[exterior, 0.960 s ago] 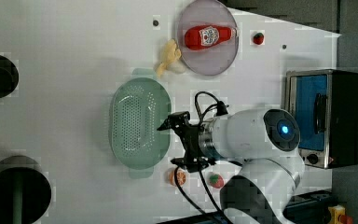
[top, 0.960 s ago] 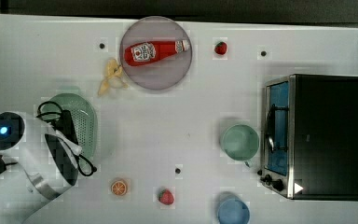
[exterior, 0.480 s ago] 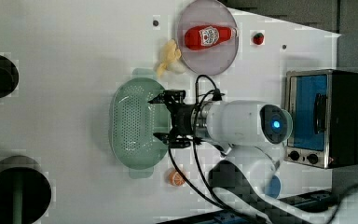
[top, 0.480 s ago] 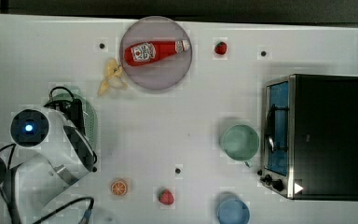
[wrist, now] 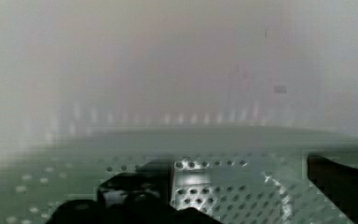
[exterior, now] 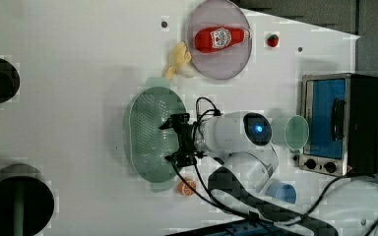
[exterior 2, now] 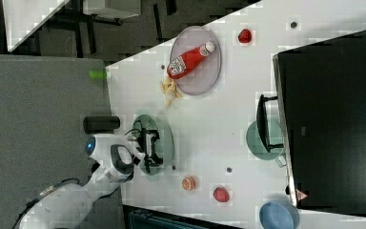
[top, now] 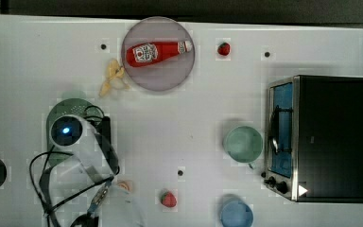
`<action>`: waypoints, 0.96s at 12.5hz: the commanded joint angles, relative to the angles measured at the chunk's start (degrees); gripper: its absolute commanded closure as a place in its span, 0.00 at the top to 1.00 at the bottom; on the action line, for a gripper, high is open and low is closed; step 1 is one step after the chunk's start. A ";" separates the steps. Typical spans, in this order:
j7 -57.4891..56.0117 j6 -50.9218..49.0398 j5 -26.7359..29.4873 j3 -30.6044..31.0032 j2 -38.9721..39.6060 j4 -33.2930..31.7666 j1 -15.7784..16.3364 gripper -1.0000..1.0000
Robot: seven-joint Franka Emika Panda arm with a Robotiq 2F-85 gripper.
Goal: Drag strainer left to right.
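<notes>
**Gripper inside the strainer's edge**

The gripper (exterior: 176,140) is lowered into the strainer (exterior: 150,132), its dark fingers (exterior: 177,121) spread apart at the basket's side nearest the arm, one tip toward each rounded end. The perforated base (wrist: 223,186) lies directly below. Beyond the gripper's wrist stands a green cup (exterior: 289,132); a small orange slice (exterior: 187,187) lies just beside the strainer's end.

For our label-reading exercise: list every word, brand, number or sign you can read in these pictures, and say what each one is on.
No text can be read for certain.
Ketchup bottle on the grey plate: a white label with markings, too blurred to read.
Oven: a white triangle mark at its corner by the knobs, no words legible.
Strainer, cups, fruit: no lettering visible.
</notes>
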 commanded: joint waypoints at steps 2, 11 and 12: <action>3.28 0.97 -0.86 -2.87 -2.66 1.44 1.74 1.00; -1.98 1.15 -0.98 -10.60 -8.33 -5.79 0.21 1.00; -2.95 1.12 -1.02 -11.58 -8.83 -6.36 0.08 1.00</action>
